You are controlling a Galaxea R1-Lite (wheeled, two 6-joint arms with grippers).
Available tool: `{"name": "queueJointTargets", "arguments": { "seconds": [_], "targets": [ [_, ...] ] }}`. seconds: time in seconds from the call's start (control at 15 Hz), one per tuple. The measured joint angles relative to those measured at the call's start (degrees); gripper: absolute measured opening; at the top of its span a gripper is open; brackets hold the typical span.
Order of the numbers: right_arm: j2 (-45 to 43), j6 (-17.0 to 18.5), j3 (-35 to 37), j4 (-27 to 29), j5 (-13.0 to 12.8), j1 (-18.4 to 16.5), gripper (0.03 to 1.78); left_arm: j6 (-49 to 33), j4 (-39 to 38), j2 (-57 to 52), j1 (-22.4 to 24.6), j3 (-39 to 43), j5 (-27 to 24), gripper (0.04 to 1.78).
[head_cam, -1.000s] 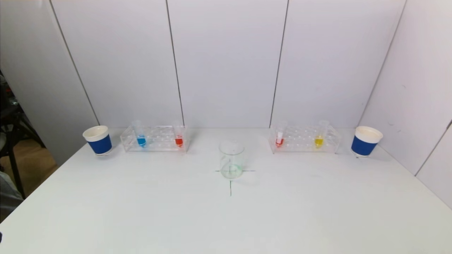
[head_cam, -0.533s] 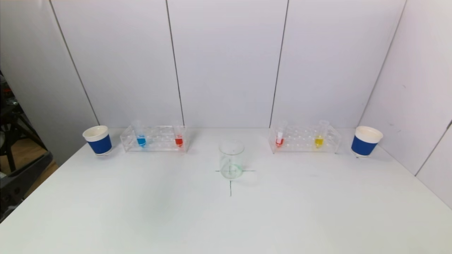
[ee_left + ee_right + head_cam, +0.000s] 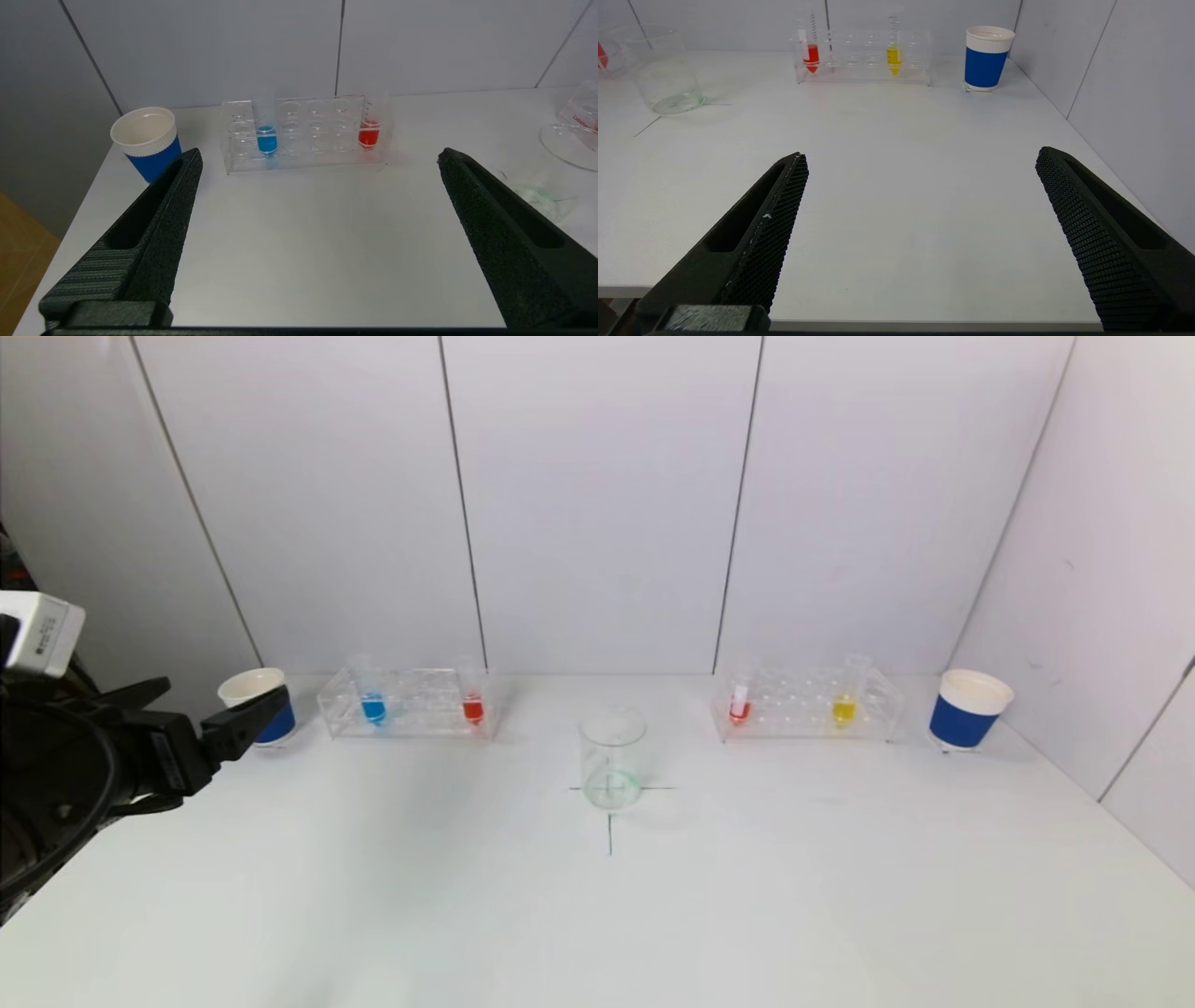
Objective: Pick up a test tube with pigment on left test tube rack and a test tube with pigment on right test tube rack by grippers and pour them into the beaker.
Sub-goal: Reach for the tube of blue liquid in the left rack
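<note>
Table [image 3: 597, 915]: white; everything is carried on it.
Left gripper [image 3: 317, 156]: spread wide, nothing held, aimed at the left rack.
Right gripper [image 3: 922, 156]: spread wide, nothing held, at the near edge.
Left rack [image 3: 408, 703]: blue and red tubes are seated.
Right rack [image 3: 805, 705]: red and yellow tubes are seated.
Beaker [image 3: 611, 758]: placed centrally between racks.

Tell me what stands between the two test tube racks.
Only the glass beaker, on bare table between left rack and right rack, seen in the head view.
</note>
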Motion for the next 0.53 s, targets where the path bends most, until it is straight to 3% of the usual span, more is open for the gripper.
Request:
{"name": "queueJointTargets", "arguments": {
  "seconds": [0.53],
  "targets": [
    [0.0, 0.0, 0.0, 0.0, 0.0, 0.0, 1.77, -0.3, -30.1, 28.9, 5.2, -1.7, -5.1, 1.76]
  ]
}}
